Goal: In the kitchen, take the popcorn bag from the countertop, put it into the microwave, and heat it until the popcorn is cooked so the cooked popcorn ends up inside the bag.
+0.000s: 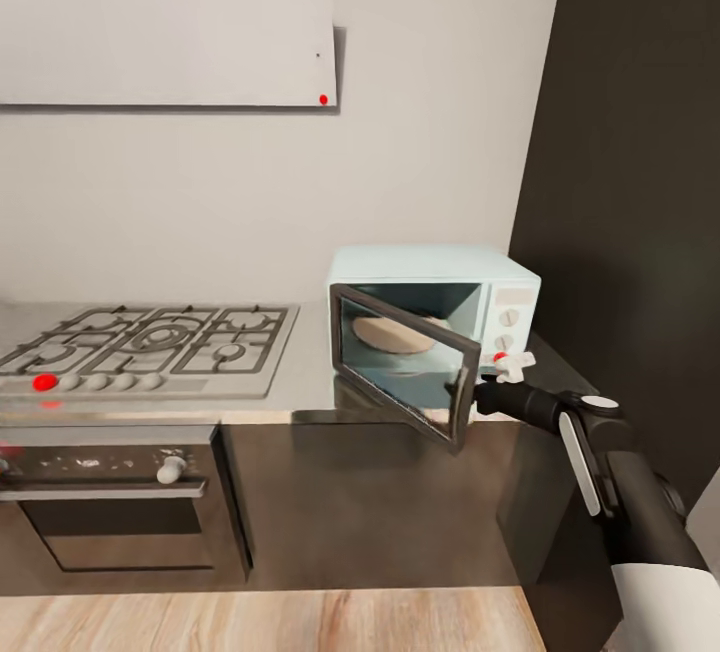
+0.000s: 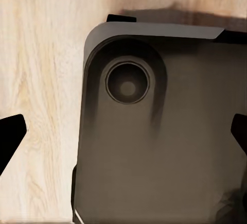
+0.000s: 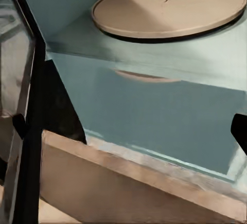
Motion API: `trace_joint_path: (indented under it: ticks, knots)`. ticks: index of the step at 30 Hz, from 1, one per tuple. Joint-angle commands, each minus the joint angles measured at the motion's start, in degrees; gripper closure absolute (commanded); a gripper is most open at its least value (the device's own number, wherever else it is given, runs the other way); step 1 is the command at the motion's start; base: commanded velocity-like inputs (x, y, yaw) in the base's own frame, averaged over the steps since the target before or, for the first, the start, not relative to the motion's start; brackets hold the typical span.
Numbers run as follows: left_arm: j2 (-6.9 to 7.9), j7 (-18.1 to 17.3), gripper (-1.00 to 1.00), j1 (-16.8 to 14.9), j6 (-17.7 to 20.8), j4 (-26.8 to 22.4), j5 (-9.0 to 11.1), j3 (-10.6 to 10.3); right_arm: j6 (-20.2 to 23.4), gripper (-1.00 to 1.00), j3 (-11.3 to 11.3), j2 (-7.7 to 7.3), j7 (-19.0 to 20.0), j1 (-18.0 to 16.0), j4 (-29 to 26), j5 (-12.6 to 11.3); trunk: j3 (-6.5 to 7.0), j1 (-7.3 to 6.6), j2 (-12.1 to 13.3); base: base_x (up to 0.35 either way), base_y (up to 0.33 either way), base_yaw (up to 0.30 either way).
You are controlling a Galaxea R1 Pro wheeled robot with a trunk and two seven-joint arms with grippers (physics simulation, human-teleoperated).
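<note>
Now, right gripper (image 1: 478, 394): we have it at the free edge of the microwave door (image 1: 405, 362), low down; in the right wrist view dark fingertips (image 3: 240, 131) sit at opposite borders with the door's dark edge between them, so we read them as spread apart.
Left gripper (image 2: 123, 136): tips (image 2: 10, 136) wide apart and empty, hanging over the robot's own base (image 2: 154, 147) and the wooden floor (image 2: 36, 80).
Microwave (image 1: 435, 307): it stands at the right end of the countertop (image 1: 310, 382), by the dark wall panel (image 1: 630, 182); the door stands partly swung out, the cavity is bare, and the tan turntable (image 3: 170, 7) carries nothing.
Popcorn bag: we cannot find it anywhere, so we cannot place it against either gripper.
Step in hand: we judge this to be opening the microwave, before any fetching.
Next move: we think the door wants swinging wider, then we must look along the countertop, past the gas hob (image 1: 150, 342), for the bag.
</note>
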Motion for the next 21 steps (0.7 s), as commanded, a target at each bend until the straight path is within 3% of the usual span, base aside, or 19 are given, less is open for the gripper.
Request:
trace_joint_path:
  ticks: [1,21]
  knots:
    - [-0.01,0.0,-1.0,0.0,-0.1,0.0,0.5,0.1,0.4,-1.0,0.0,0.05,0.4,0.0,-0.1,0.0,-0.06,-0.03,0.0,-0.239,0.218,0.0]
    - [0.08,-0.1,-1.0,0.0,-0.1,0.0,0.5,-0.1,0.4,-1.0,-0.3,0.1,-0.1,0.0,0.0,0.0,-0.06,-0.03,0.0,-0.209,0.245,0.0]
